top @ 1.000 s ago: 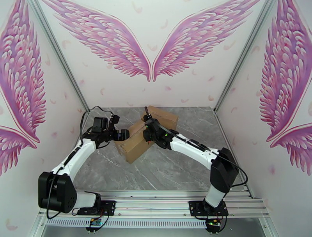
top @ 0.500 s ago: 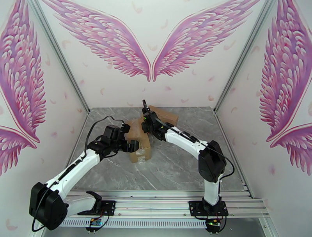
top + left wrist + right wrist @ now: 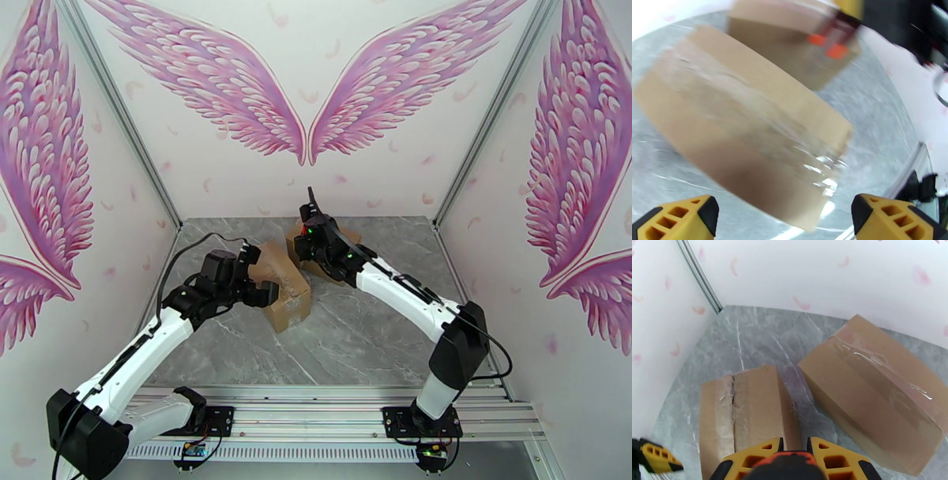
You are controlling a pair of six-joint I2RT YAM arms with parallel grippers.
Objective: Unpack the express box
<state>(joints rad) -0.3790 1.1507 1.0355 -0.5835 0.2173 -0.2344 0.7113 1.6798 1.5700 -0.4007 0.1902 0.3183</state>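
Two brown cardboard express boxes lie on the grey marble table. My left gripper [image 3: 261, 274] stands open at the left side of the nearer box [image 3: 286, 290]. That box [image 3: 742, 130] looks blurred between my yellow fingertips [image 3: 675, 217], and they do not touch it. Its top seam [image 3: 731, 405] looks rough. Above the rear box [image 3: 341, 237] hovers my right gripper [image 3: 306, 237]. Its yellow fingers [image 3: 758, 455] are nearly together on a thin dark and orange tool [image 3: 827, 45]. The rear box [image 3: 873, 390] is sealed with clear tape.
White walls with pink wings close in the table [image 3: 355, 339] on three sides. Both boxes sit toward the back of the table. The table's front strip, ahead of the metal rail [image 3: 316, 395], is bare marble. My left fingertip [image 3: 655, 457] shows at the near box's corner.
The near box has swung round on the table. My left gripper followed it and opened wider. My right gripper rose and moved back toward the rear box.
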